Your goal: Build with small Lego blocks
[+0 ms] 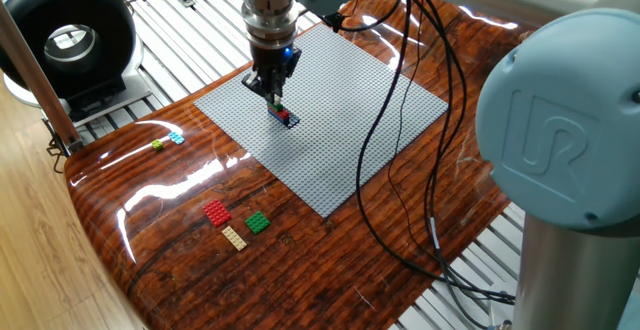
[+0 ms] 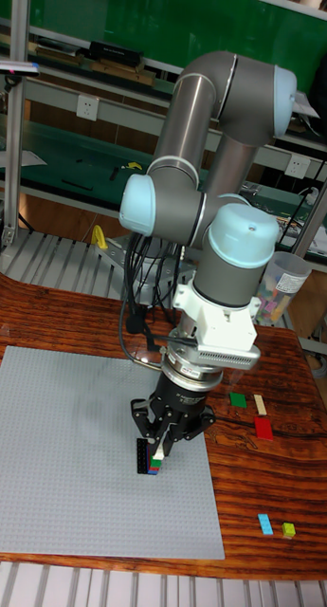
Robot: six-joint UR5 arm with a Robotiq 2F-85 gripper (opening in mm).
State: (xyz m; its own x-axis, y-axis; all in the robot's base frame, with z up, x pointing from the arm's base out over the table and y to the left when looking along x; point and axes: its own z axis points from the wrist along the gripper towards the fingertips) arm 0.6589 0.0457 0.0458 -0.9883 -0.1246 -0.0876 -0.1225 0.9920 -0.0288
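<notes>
Hovering my gripper (image 1: 272, 91) over the little brick stack (image 1: 283, 116) on the grey baseplate (image 1: 340, 120).

The fingers are closed, apparently pinching a brick. Spare red brick (image 1: 216, 212), tan brick (image 1: 234, 237) and green brick (image 1: 257, 223) lie on the wooden table (image 1: 180, 270) toward 7 o'clock. Any sideways offset while pressing could, I judge, topple the stack.

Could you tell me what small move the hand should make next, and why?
Probably a short, straight press down. The hand sits right over the small stack of bricks on the grey baseplate, apparently with a brick at its fingertips; whether it is seated cannot be told.
</notes>
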